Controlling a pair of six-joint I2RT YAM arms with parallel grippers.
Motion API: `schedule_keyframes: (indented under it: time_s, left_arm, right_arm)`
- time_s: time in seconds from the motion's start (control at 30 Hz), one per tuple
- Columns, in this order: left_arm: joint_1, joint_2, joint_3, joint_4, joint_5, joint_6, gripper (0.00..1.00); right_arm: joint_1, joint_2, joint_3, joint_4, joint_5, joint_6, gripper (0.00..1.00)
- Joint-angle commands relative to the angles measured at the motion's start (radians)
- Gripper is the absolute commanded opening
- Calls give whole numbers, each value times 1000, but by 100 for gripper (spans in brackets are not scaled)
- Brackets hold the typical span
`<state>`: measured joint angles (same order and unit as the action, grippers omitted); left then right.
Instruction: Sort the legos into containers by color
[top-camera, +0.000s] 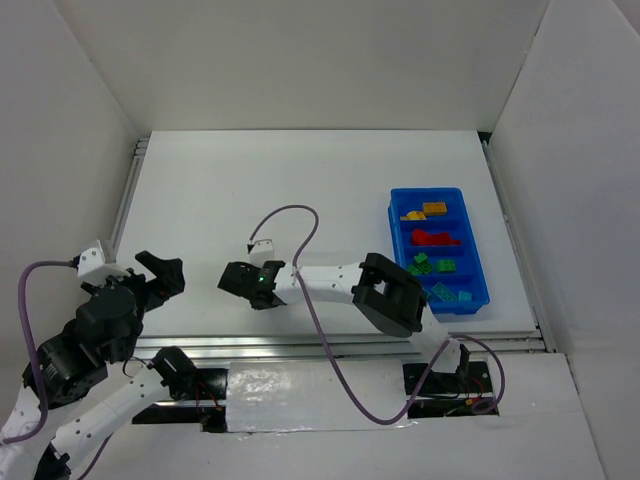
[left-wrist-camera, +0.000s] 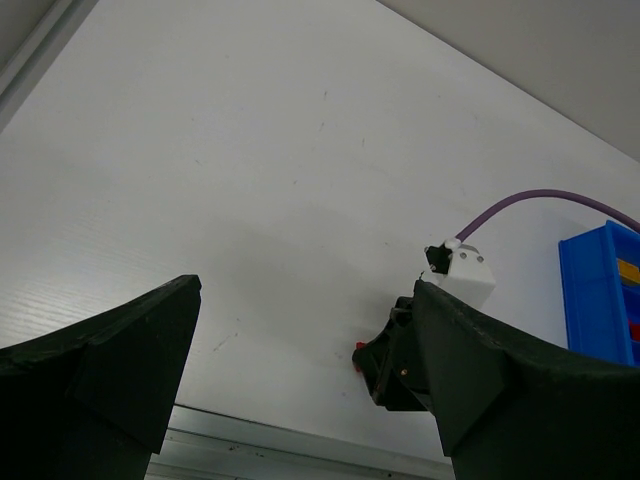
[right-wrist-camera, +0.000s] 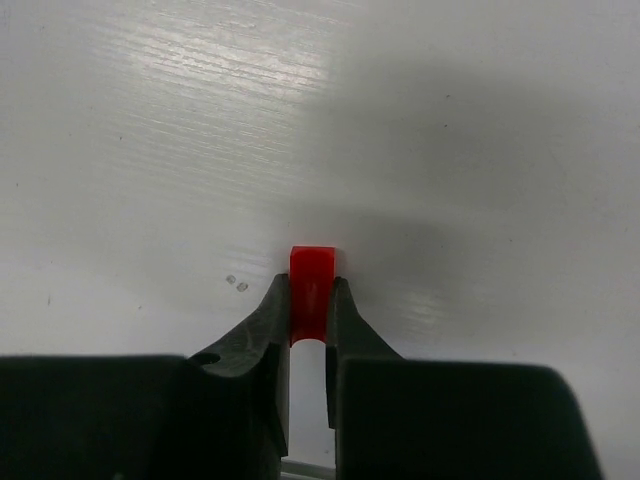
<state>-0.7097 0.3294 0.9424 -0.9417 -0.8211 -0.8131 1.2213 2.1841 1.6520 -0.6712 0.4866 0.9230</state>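
Right gripper (right-wrist-camera: 310, 300) has its jaws clamped on a small red lego (right-wrist-camera: 312, 262) down at the white table (right-wrist-camera: 150, 120), left of centre in the overhead frame and well apart from the blue tray (top-camera: 440, 192) at the right; whether it is lifted I cannot tell; left gripper (top-camera: 152, 280) hangs spread wide and empty at lower left. Sorting looks nearly finished: the tray's four containers, top to bottom, hold yellow-orange pieces (top-camera: 428, 211), red pieces (top-camera: 432, 238), green pieces (top-camera: 430, 264) and cyan pieces (top-camera: 450, 295), each colour apart; no other loose lego shows on the table, so this red one, bound for the second container, seems the last.
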Motion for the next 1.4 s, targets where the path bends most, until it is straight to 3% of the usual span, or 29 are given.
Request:
schedule_keyframes:
  time_s: [0.0,0.1,0.23,0.33,0.4,0.6,0.8,0.93,1.03,1.1,1.13,1.17,1.2,1.37]
  left_arm:
    - [4,-10,-4,46,5,25,100]
    - [4,-10,-7,55,11,32,99]
    - [4,-1,-8,64,20,45,100]
    - [3,13,-8,69,31,52,100]
    - [4,14,-7,69,31,54,100]
    - [4,8,-8,70,31,54,100]
    - [4,23,-11,78,42,61,99]
    - [4,33,-11,83,50,68,99]
    - [4,34,-13,84,51,69,99]
    - [4,34,-13,86,53,69,100]
    - [4,36,-13,86,54,72,99]
    - [4,36,-13,87,54,74,100]
    - [4,36,-14,87,57,74,99]
    - [4,54,-14,98,68,86,99]
  right_arm:
    - [-2,-46,-37,16,13,8,0]
    - [-31,-189,-110,27,47,-28,0]
    - [-196,-459,-300,97,12,-104,0]
    - [-446,-625,-414,110,-17,-154,0]
    - [-546,-714,-478,125,-35,-197,0]
    - [-902,-774,-572,145,-138,-230,0]
    - [-1045,-767,-615,188,-178,-228,0]
    - [-1074,-732,-620,199,-186,-231,2]
    - [-1076,-719,-635,206,-184,-233,7]
    - [-1077,-722,-649,220,-184,-237,18]
    - [-1079,-722,-652,223,-186,-239,28]
    - [-1080,-721,-652,223,-184,-240,53]
    - [-1085,-719,-649,222,-186,-242,60]
    - [-1085,-730,-629,196,-186,-246,70]
